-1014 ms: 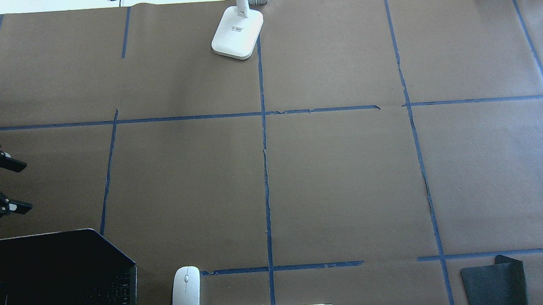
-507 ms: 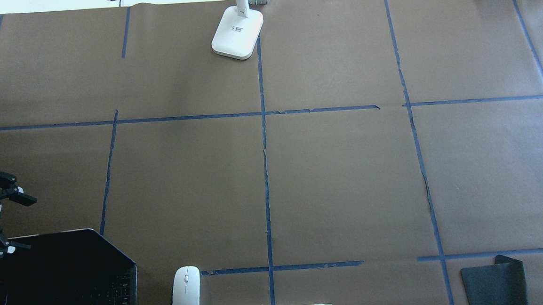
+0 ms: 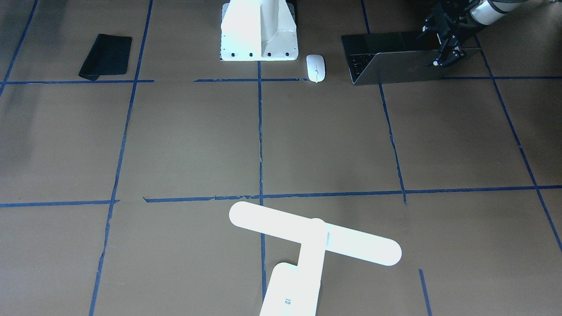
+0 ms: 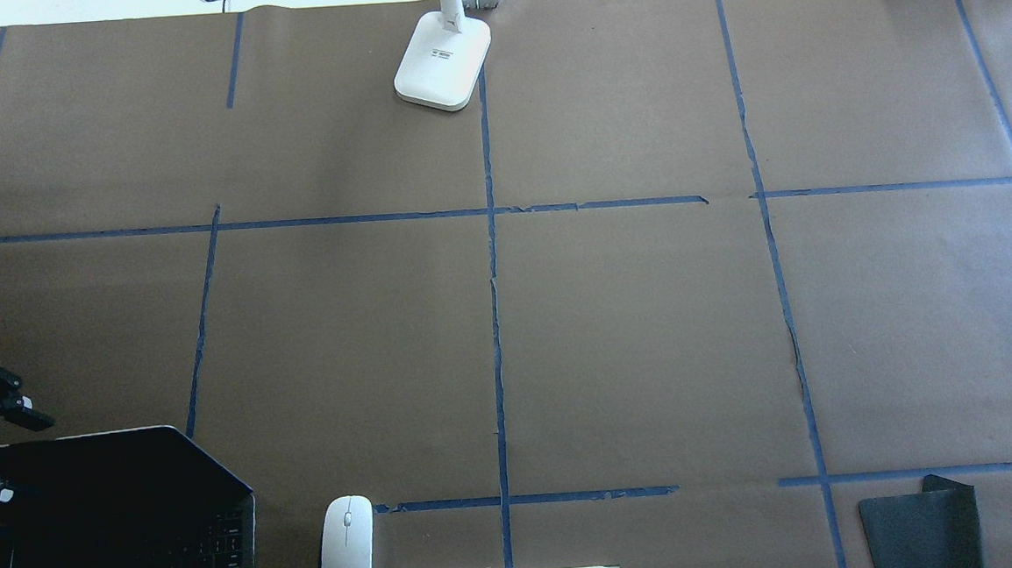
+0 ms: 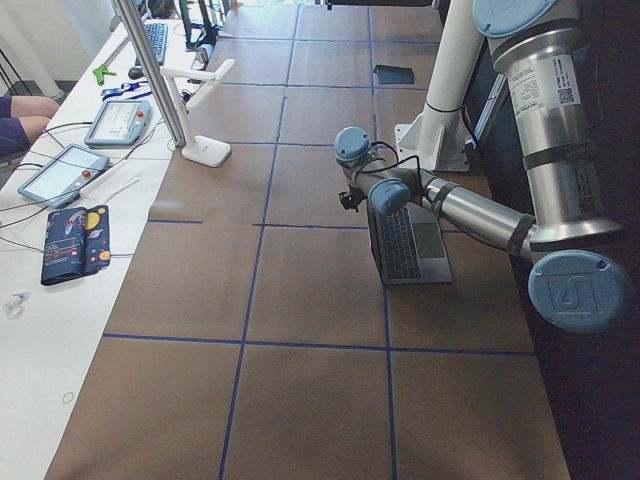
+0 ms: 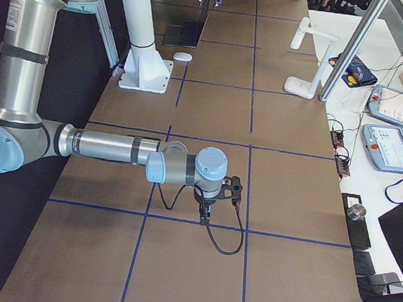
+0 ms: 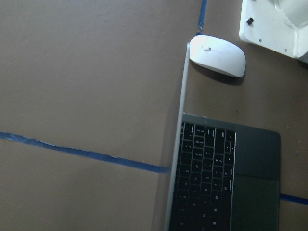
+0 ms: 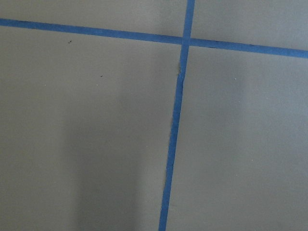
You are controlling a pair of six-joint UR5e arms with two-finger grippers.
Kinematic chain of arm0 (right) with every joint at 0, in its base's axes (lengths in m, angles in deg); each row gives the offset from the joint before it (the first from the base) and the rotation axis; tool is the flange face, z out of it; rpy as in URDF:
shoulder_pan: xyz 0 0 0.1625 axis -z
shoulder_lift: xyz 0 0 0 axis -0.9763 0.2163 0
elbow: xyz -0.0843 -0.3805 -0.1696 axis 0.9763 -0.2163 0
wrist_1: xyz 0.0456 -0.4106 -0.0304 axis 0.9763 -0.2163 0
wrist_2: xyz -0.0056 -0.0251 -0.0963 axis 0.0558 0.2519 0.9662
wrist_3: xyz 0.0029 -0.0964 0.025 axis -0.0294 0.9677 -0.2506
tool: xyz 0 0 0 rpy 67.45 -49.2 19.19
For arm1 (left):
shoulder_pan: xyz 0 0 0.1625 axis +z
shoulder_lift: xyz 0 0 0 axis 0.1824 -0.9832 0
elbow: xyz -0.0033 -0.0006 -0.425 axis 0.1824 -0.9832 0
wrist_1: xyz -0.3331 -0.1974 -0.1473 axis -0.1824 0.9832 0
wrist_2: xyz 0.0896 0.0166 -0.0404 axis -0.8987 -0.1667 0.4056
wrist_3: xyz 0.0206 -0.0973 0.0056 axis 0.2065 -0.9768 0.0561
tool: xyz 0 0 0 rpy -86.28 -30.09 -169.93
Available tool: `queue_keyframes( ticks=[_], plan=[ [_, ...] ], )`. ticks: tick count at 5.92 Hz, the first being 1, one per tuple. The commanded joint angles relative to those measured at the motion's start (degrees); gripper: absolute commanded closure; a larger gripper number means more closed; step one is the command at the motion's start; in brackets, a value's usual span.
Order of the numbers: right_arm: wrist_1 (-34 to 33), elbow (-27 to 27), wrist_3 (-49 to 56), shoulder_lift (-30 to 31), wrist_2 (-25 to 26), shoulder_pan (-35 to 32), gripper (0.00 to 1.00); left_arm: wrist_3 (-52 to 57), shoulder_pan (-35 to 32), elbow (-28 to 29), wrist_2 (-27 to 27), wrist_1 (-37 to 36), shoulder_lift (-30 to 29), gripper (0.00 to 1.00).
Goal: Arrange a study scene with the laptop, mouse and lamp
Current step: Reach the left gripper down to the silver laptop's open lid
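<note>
The laptop [image 4: 125,518] stands open at the near left, its grey lid back [image 3: 395,66] facing the front camera and its black keys showing in the left wrist view [image 7: 207,178]. My left gripper [image 4: 25,460] is open at the lid's top edge, one finger on each side of it; it also shows in the front view [image 3: 432,46]. The white mouse [image 4: 347,547] lies just right of the laptop. The white T-shaped lamp [image 3: 314,237] stands at the far edge, its base [image 4: 442,59] on the centre line. My right gripper [image 6: 203,218] points down over bare table, and it is open.
A white bolted pedestal [image 3: 259,30] stands at the near centre, close to the mouse. A black pad [image 4: 920,522] lies at the near right. Blue tape lines [image 4: 495,320] divide the brown table cover into squares.
My left gripper has moved toward the robot, from the open table down to the laptop lid's top edge. It is starting to close. Laptop, mouse and lamp have not moved.
</note>
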Motion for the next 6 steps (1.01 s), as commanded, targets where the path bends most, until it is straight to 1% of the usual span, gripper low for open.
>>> queue_keyframes(
  ticks=[1, 2, 3, 4, 5, 6],
  plan=[
    [0.1, 0.0, 0.1, 0.1, 0.0, 0.0, 0.0, 2.9, 0.8, 0.9, 0.1, -0.2, -1.3, 1.0],
    [0.1, 0.0, 0.1, 0.1, 0.0, 0.0, 0.0, 7.0, 0.8, 1.5, 0.1, -0.4, -2.4, 1.0],
    [0.1, 0.1, 0.1, 0.3, 0.0, 0.0, 0.0, 9.1, 0.4, 2.2, 0.3, -0.4, -2.6, 1.0],
    [0.1, 0.1, 0.1, 0.3, 0.0, 0.0, 0.0, 9.3, 0.2, 1.6, 0.6, -0.2, -2.8, 1.0],
    [0.2, 0.1, 0.1, 0.4, 0.0, 0.0, 0.0, 10.7, -1.0, 1.7, 0.7, -0.8, -5.6, 1.0],
    [0.2, 0.1, 0.1, 0.4, 0.0, 0.0, 0.0, 14.1, -2.7, 1.9, 0.6, -3.4, -8.1, 1.0]
  ],
)
